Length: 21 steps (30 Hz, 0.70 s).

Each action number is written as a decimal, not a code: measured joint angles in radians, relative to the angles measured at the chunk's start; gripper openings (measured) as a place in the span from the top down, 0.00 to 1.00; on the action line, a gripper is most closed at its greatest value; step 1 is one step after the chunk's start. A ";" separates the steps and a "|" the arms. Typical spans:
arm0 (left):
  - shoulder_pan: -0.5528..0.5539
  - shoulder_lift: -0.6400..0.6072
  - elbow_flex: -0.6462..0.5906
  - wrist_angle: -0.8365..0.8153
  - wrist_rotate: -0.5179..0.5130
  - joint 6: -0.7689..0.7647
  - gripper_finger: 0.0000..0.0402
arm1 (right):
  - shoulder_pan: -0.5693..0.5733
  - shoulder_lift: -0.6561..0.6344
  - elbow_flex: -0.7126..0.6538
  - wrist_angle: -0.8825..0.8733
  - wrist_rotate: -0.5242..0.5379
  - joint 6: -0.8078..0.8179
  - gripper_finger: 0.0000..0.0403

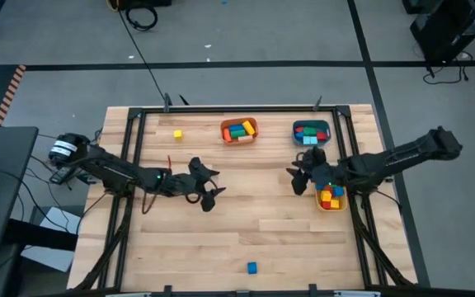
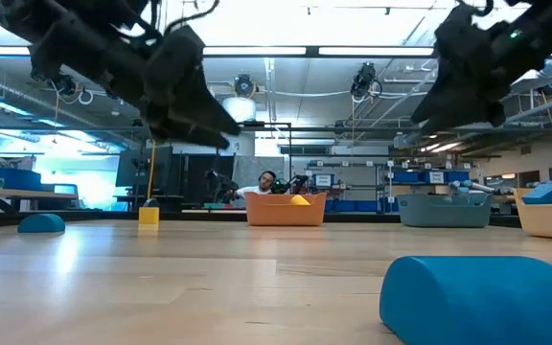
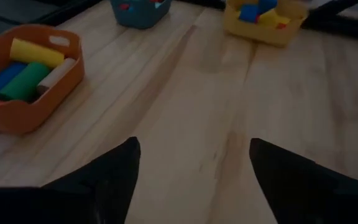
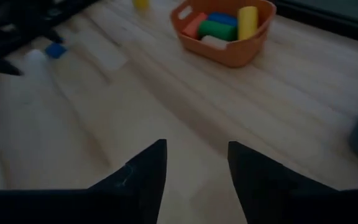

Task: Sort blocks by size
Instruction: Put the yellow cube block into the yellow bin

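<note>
- Left gripper (image 1: pixel 209 187) hovers over the table's (image 1: pixel 287 239) middle-left, fingers (image 3: pixel 114 174) spread wide, nothing between them, bare wood underneath.
- Right gripper (image 1: pixel 302 177) hangs above the table right of centre, just beside the yellow bin (image 1: pixel 331 199); fingers (image 4: pixel 145 171) apart with a gap, empty.
- Orange bin (image 1: pixel 239 130) at the far edge, centre: holds blocks in yellow, green, blue, red, plus a pale one.
- Teal bin (image 1: pixel 312 133) at the far edge, right of the orange one: red, blue and green blocks inside.
- Yellow bin near the right edge, on the near side of the teal bin: red, blue and yellow blocks inside.
- Loose yellow block (image 1: pixel 177 134) on the table near the far edge, left of the orange bin, well apart from both grippers.
- Loose blue block (image 1: pixel 252 267) near the table's near edge, about centre; in the low view it fills the foreground (image 2: pixel 477 297), lying on the wood with a rounded top edge.
- Low view: both arms sit above the table surface, neither gripper touching a block.
</note>
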 joint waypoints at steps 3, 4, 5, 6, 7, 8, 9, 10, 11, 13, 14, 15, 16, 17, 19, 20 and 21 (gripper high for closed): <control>0.003 0.043 0.000 0.013 -0.006 -0.042 0.21 | 0.071 0.000 0.000 0.000 0.045 0.043 0.55; 0.008 0.049 0.003 0.005 -0.007 -0.080 0.20 | 0.092 0.000 0.000 0.000 0.062 0.054 0.55; 0.016 0.050 0.009 0.000 -0.010 -0.118 0.21 | 0.113 0.000 0.000 0.001 0.083 0.067 0.55; 0.029 0.049 0.017 -0.015 -0.019 -0.160 0.21 | 0.134 0.000 0.000 0.000 0.102 0.076 0.55; 0.046 0.042 0.024 -0.037 -0.038 -0.196 0.22 | 0.151 0.000 0.000 0.000 0.121 0.085 0.55; 0.065 0.029 0.031 -0.070 -0.057 -0.223 0.22 | 0.167 0.000 0.000 0.001 0.140 0.093 0.56; 0.086 0.019 0.040 -0.100 -0.079 -0.242 0.23 | 0.182 0.000 0.000 0.001 0.155 0.101 0.56; 0.111 0.009 0.052 -0.129 -0.093 -0.262 0.24 | 0.196 0.000 0.000 0.002 0.169 0.106 0.56; 0.139 -0.006 0.063 -0.167 -0.094 -0.281 0.25 | 0.208 0.001 0.000 0.002 0.183 0.110 0.56; 0.204 -0.027 0.092 -0.269 -0.094 -0.311 0.27 | 0.231 0.006 0.000 0.003 0.213 0.124 0.56; 0.240 -0.034 0.112 -0.324 -0.094 -0.321 0.28 | 0.242 0.011 0.000 0.003 0.227 0.128 0.56; 0.277 -0.039 0.129 -0.395 -0.093 -0.339 0.29 | 0.251 0.020 0.000 0.004 0.239 0.131 0.56; 0.315 -0.042 0.147 -0.468 -0.092 -0.356 0.30 | 0.259 0.032 0.000 0.009 0.244 0.132 0.56; 0.356 -0.042 0.168 -0.540 -0.086 -0.375 0.31 | 0.266 0.045 0.000 0.011 0.244 0.132 0.56; 0.435 -0.043 0.204 -0.673 -0.080 -0.410 0.31 | 0.281 0.079 0.000 0.010 0.245 0.150 0.56; 0.476 -0.043 0.218 -0.732 -0.080 -0.429 0.31 | 0.286 0.096 0.000 0.009 0.249 0.157 0.56; 0.514 -0.044 0.226 -0.779 -0.078 -0.453 0.32 | 0.288 0.113 0.000 0.010 0.254 0.158 0.56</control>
